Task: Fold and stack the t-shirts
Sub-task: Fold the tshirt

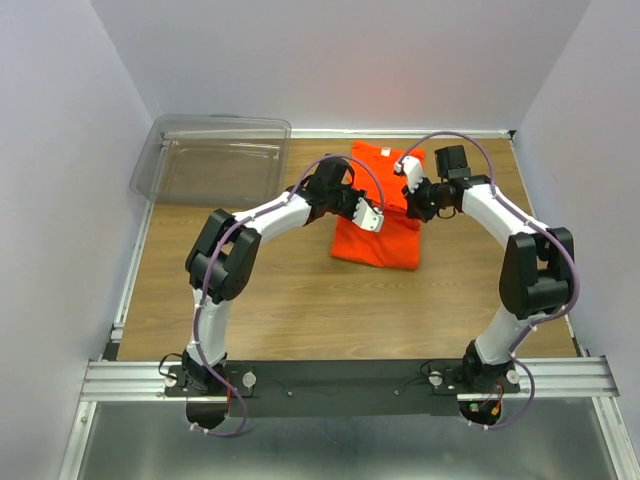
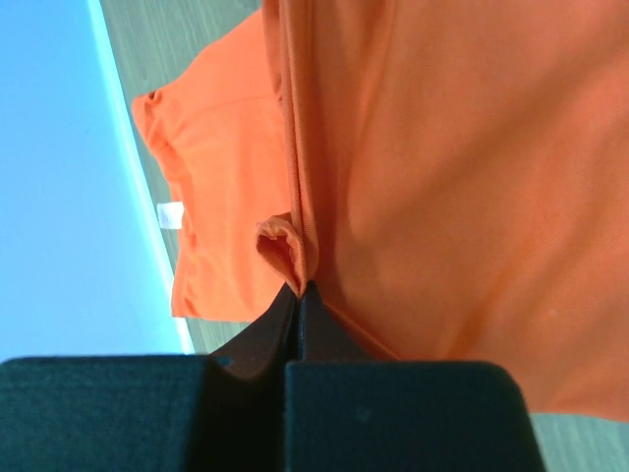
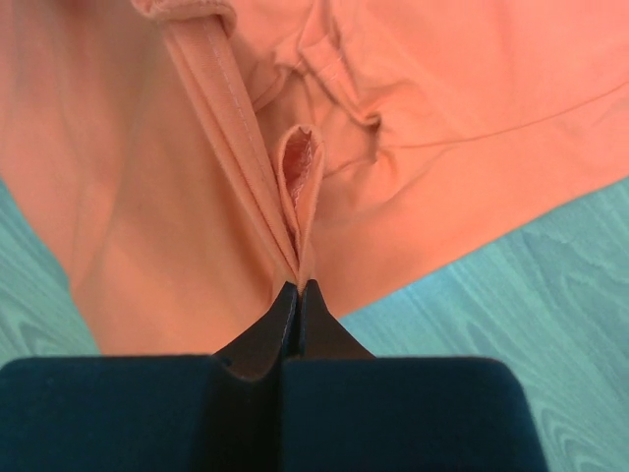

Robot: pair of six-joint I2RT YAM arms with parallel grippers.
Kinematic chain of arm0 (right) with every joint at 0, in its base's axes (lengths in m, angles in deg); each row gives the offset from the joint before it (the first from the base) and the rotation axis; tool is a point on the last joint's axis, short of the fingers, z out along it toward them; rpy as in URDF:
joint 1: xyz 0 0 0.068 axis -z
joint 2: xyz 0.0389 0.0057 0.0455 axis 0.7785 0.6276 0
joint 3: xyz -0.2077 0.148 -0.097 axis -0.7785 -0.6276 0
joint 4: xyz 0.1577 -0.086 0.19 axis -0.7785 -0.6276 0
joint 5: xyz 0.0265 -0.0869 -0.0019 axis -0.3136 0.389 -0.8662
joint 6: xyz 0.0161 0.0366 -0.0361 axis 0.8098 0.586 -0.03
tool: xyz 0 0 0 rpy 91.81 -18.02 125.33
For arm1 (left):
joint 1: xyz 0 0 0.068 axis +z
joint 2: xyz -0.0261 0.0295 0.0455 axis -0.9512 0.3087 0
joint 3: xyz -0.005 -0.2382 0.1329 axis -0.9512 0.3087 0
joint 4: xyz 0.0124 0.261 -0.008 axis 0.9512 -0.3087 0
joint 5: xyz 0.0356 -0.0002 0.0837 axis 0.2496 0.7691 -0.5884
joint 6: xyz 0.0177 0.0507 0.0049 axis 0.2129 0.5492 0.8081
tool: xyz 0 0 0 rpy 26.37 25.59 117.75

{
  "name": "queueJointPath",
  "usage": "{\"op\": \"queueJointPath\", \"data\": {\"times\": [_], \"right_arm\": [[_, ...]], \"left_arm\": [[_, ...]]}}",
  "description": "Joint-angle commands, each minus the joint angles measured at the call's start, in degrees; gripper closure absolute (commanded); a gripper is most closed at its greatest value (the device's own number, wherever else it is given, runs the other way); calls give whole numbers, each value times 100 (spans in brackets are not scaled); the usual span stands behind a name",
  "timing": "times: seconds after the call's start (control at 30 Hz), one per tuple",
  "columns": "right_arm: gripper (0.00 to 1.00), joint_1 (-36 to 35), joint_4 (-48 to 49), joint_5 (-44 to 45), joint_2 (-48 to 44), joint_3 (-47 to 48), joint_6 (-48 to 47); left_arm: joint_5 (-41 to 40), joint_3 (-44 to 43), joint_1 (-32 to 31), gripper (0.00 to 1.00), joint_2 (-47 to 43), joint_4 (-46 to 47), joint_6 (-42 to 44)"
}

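**Mid-fold: one orange tee, both claws pinching fabric**

Far-left corner of the brown wooden tabletop (image 1: pixel 270 290): clear rectangular plastic bin (image 1: pixel 215 160), no orange visible in it from the top cam.

Left gripper (image 1: pixel 368 216) sits at the shirt's left edge. In the left wrist view its jaws are pressed fully together w/ a bunched bit of hem caught at the tips (image 2: pixel 300 287).

The bright orange short-sleeved soft-fabric t-shirt (image 1: pixel 385 245) lies far-centre on the table, between the two arms. From above it reads as a rough rectangle w/ sleeves not sticking out, so prob. some folds are already in. The left wrist view shows one part flat on the wood w/ the small white neck tag (image 2: pixel 170 214), and another panel raised toward the cam.

Right gripper (image 1: pixel 410 172) is at the shirt's far-right part. In the right wrist view its jaws are likewise closed w/ no gap, gripping a pinched loop of seam (image 3: pixel 299 285).

Progress (judgement): a fold is in hand, not finished, since both claws have cloth and part of it is off the table. Only one tee is seen, so no stack yet. Can't tell if another lies under it. Left to do: lay the held edge over, let go, neaten, then stack.
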Motion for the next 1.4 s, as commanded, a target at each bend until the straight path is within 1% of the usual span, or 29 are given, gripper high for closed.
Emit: {"op": "queueJointPath", "data": {"times": [0.0,0.37,1.03,1.13,1.17,1.2,1.23,1.27,1.3,1.33,1.37], "right_arm": [[99,73,117,368,264,344,201],[100,143,258,878,545,652,412],[97,178,355,966,730,766,474],[93,170,372,966,783,810,517],[89,170,381,966,800,845,544],[84,170,398,966,861,863,640],[80,178,485,983,888,889,719],[77,178,582,1036,915,890,824],[71,187,783,1228,932,907,1078],[66,196,785,1343,941,925,1193],[48,213,1003,1605,950,960,1447]], "left_arm": [[31,-272,138,100,170,-207,125],[14,-834,191,100,627,-234,89],[-74,-1187,209,100,961,-216,19],[-101,-1161,209,100,979,-164,2],[-231,-1143,200,93,979,-102,-103],[-424,-1117,182,66,988,264,-313],[-678,-1134,173,51,1005,520,-646],[-1133,-1178,165,40,1014,731,-1093],[-1260,-1343,173,34,1023,977,-1245],[-1391,-1397,165,33,1006,1075,-1307],[-1723,-1433,173,32,962,1346,-1447]]}}
